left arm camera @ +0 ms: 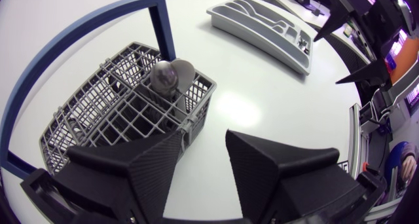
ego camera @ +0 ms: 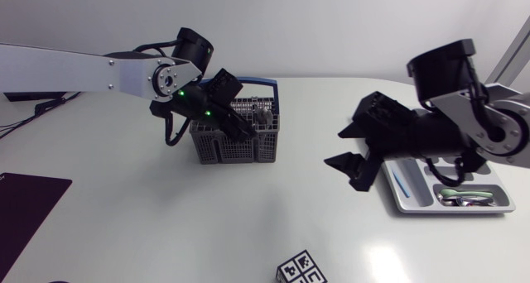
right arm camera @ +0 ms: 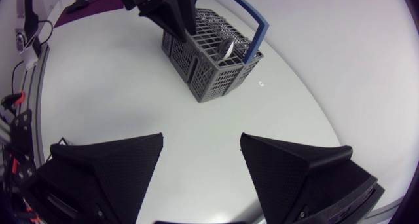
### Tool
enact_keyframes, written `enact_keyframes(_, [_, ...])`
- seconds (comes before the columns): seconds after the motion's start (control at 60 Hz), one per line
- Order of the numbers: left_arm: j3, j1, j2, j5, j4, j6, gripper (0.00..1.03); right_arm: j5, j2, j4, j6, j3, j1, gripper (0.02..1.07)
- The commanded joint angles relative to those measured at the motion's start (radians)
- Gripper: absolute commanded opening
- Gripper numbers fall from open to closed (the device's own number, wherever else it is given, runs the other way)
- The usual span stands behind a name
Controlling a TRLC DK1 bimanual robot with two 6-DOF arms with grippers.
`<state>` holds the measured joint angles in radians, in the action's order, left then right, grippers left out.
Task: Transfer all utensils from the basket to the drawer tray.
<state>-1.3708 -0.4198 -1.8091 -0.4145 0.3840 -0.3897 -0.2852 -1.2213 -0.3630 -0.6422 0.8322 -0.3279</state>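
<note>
Basket (ego camera: 236, 149) grey plastic lattice, blue arched handle (left arm camera: 162, 27); spoon (left arm camera: 169, 74) shiny.

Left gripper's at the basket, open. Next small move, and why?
Probably ease the left gripper ahead and down until it straddles the spoon, then shut. It is open and empty above the basket's near edge, partly over the table, and the spoon's bowl stands up in the corner cell just ahead of it.

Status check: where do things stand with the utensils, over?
Left gripper open, over the basket; spoon inside. Right gripper open, empty, beside the tray. Nothing between basket and tray.
</note>
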Motion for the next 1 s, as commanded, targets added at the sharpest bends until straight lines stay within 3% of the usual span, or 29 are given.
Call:
enact_keyframes(0.0, [0.038,0.016,0.037,-0.014,-0.008,-0.035,0.49,0.037,-0.086,0.035,0.130,0.059,-0.054,0.87])
enact_keyframes(0.167, [0.081,0.026,0.067,-0.040,-0.010,-0.075,0.49,0.112,-0.247,0.087,0.233,0.168,-0.129,0.86])
enact_keyframes(0.233, [0.093,0.026,0.080,-0.049,-0.011,-0.092,0.49,0.116,-0.303,0.099,0.268,0.214,-0.143,0.79])
enact_keyframes(0.317, [0.110,0.026,0.093,-0.060,-0.023,-0.103,0.49,0.142,-0.373,0.113,0.297,0.271,-0.160,0.77])
enact_keyframes(0.467, [0.139,0.029,0.103,-0.079,-0.071,-0.101,0.49,0.185,-0.465,0.157,0.357,0.347,-0.175,0.61])
enact_keyframes(0.55, [0.151,0.029,0.105,-0.086,-0.091,-0.100,0.49,0.199,-0.506,0.177,0.383,0.383,-0.181,0.59])
enact_keyframes(0.617, [0.167,0.027,0.108,-0.087,-0.116,-0.097,0.49,0.202,-0.540,0.180,0.406,0.412,-0.184,0.52])
enact_keyframes(0.717, [0.173,0.027,0.113,-0.087,-0.129,-0.094,0.49,0.216,-0.581,0.183,0.424,0.453,-0.197,0.51])
enact_keyframes(0.983, [0.194,0.032,0.136,-0.087,-0.155,-0.092,0.49,0.244,-0.646,0.183,0.464,0.519,-0.206,0.35])
